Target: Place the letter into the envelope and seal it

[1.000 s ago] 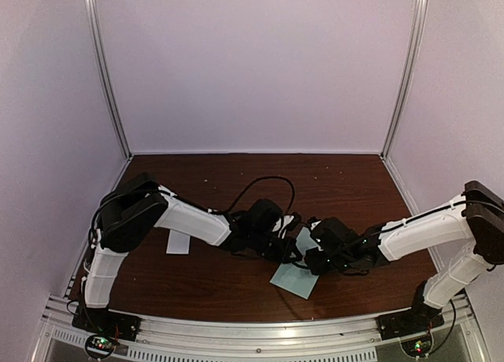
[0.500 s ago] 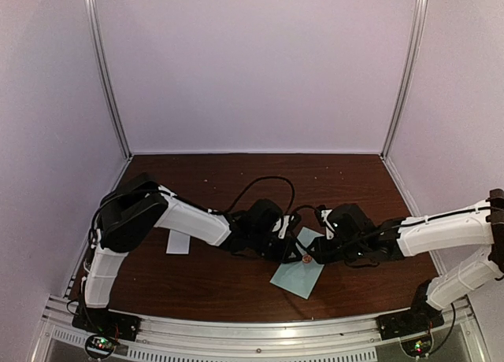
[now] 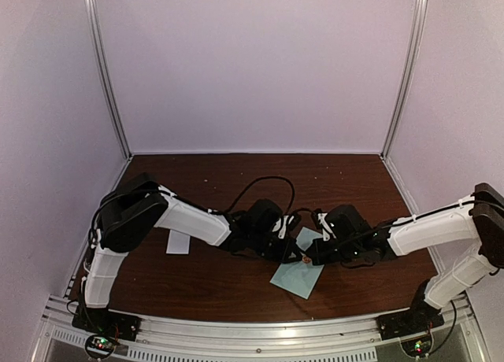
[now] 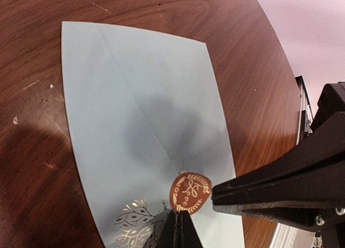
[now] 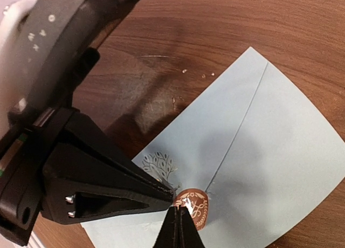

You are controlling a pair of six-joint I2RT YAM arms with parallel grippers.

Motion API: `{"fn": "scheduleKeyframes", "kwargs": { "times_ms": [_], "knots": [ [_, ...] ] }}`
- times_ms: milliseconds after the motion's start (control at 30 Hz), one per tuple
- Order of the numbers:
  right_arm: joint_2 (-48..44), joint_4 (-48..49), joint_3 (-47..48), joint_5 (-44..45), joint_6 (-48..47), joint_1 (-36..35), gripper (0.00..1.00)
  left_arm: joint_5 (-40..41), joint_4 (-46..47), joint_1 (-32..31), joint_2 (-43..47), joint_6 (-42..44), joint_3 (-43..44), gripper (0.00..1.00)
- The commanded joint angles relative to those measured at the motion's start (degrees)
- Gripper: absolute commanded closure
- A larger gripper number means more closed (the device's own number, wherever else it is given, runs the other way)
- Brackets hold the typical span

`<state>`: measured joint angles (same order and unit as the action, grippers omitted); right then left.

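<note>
The pale teal envelope (image 3: 299,277) lies flat on the brown table with its pointed flap folded down; it also shows in the left wrist view (image 4: 140,113) and the right wrist view (image 5: 269,151). A round brown seal sticker (image 4: 190,191) with a gold wreath sits at the flap's tip (image 5: 195,207). My left gripper (image 4: 180,218) is shut, its tips pinching the sticker's edge. My right gripper (image 5: 180,215) is shut, its tips resting on the sticker from the other side. Both meet at the sticker (image 3: 303,260) in the top view. The letter is not in view.
A small white sticker strip (image 3: 179,242) lies on the table inside the bend of the left arm. A black cable (image 3: 268,185) loops over the table behind the grippers. Grey walls and metal posts close in the table on three sides.
My right wrist has drawn back to the right, off the envelope's middle, uncovering the sticker, and its tip now sits at the sticker. The left arm has stayed still.
</note>
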<state>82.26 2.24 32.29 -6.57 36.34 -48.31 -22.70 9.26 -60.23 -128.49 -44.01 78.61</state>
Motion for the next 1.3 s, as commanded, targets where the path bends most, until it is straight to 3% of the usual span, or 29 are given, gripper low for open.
{"fn": "scheduleKeyframes", "kwargs": {
  "times_ms": [0,600,900,1267],
  "knots": [
    [2.0,3.7,-0.9,-1.0,-0.2,0.8,1.00,1.6,-0.5,-0.2,0.3,0.6,-1.1,1.00],
    [7.2,7.3,-1.8,-7.1,0.4,1.5,1.00,1.7,-0.7,-0.2,0.2,0.7,-0.8,1.00],
    [3.7,-0.8,-3.0,2.1,3.2,1.9,1.00,2.0,-0.7,-0.2,0.2,0.6,-0.9,1.00],
    [3.4,-1.5,-4.7,3.4,4.3,3.1,1.00,2.0,-0.8,-0.2,0.3,0.8,-0.9,1.00]
  ]
}}
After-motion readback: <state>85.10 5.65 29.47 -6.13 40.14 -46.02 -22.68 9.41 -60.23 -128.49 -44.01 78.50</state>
